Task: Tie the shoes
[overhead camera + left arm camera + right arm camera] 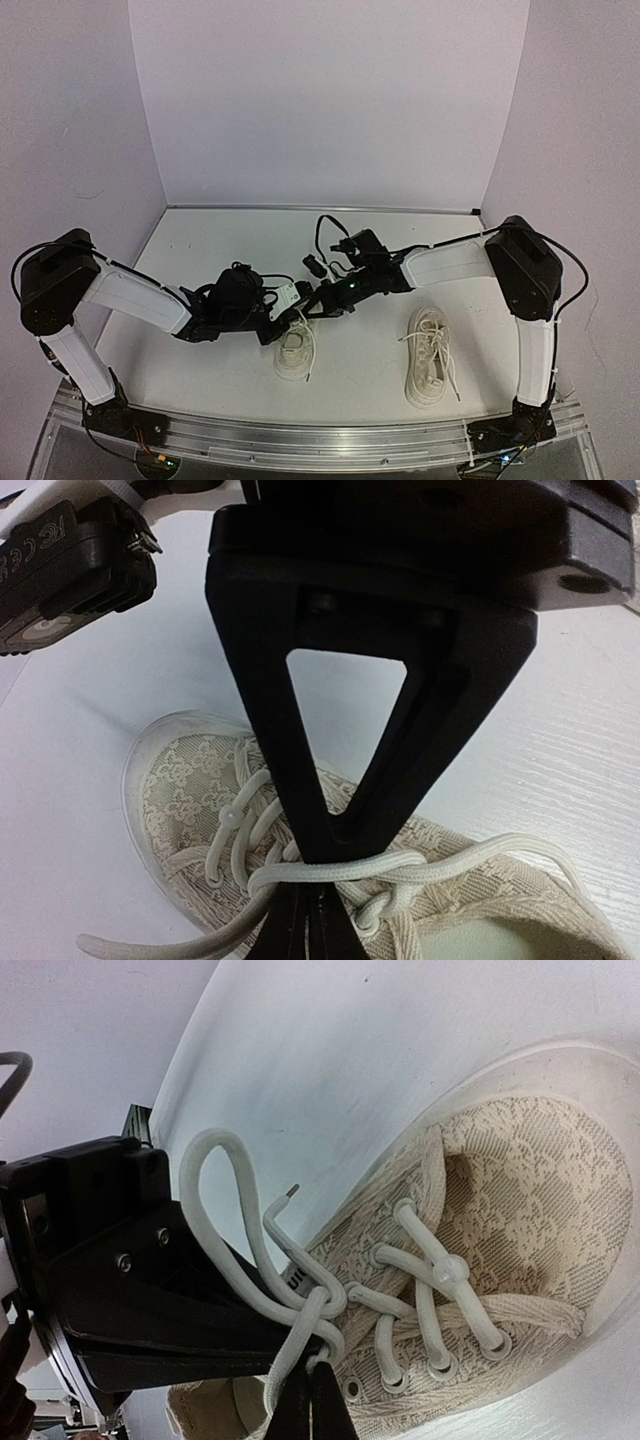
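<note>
Two cream-white lace sneakers lie on the white table: the left shoe (293, 355) under both grippers and the right shoe (430, 362) apart, its laces loose. My left gripper (283, 322) and right gripper (306, 312) meet tip to tip over the left shoe's tongue. In the left wrist view my left gripper (312, 915) is shut, and a white lace (340, 872) crosses its tips over the shoe (180, 780). In the right wrist view my right gripper (316, 1388) is shut at the half-made knot (330, 1305). A lace loop (205, 1160) arches over the left gripper's body.
Pale walls close in the table at the back and both sides. An aluminium rail (320, 435) runs along the near edge. Black cables (325, 235) loop above the right wrist. The right shoe's laces lie loosely over it, with short ends out at both sides.
</note>
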### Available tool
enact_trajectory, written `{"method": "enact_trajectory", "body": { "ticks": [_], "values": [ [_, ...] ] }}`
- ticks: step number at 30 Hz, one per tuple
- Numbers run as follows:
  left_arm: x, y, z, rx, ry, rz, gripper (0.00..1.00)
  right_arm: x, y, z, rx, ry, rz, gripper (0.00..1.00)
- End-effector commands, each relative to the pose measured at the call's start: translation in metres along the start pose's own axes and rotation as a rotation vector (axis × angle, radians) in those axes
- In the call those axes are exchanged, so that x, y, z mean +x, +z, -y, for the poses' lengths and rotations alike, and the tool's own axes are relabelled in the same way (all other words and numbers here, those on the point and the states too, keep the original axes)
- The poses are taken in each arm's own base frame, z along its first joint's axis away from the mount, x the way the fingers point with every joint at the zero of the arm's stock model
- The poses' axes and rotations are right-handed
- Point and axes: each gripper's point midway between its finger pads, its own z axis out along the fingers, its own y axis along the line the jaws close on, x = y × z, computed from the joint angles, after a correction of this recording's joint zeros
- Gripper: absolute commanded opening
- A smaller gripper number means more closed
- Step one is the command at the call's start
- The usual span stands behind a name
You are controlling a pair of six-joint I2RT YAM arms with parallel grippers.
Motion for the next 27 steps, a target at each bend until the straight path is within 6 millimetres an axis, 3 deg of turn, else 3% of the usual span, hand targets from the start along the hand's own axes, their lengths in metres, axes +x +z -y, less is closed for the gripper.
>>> {"method": "enact_trajectory", "body": {
  "ticks": [1,5,10,15,21,24,27],
  "values": [
    [-0.022,-0.011,-0.009,-0.023,0.017,0.035,0.12,-0.016,-0.013,-0.022,0.006,-0.075,0.067,0.00],
    [-0.027,-0.027,-0.010,-0.024,0.020,0.042,0.26,-0.020,-0.017,-0.022,0.024,-0.079,0.085,0.00],
    [-0.038,-0.051,-0.009,-0.007,0.011,0.071,0.33,-0.024,-0.023,-0.023,0.041,-0.087,0.108,0.00],
    [-0.044,-0.071,-0.030,-0.049,-0.086,0.122,0.44,-0.026,-0.026,-0.025,0.052,-0.093,0.120,0.00],
    [-0.051,-0.068,-0.043,-0.041,-0.256,0.141,0.57,-0.023,-0.028,-0.025,0.059,-0.092,0.121,0.00],
    [-0.054,-0.061,-0.047,-0.015,-0.381,0.164,0.57,-0.023,-0.030,-0.024,0.064,-0.094,0.125,0.00],
    [-0.063,-0.053,-0.039,0.067,-0.483,0.202,0.57,-0.023,-0.031,-0.027,0.061,-0.100,0.126,0.00]
  ]
}}
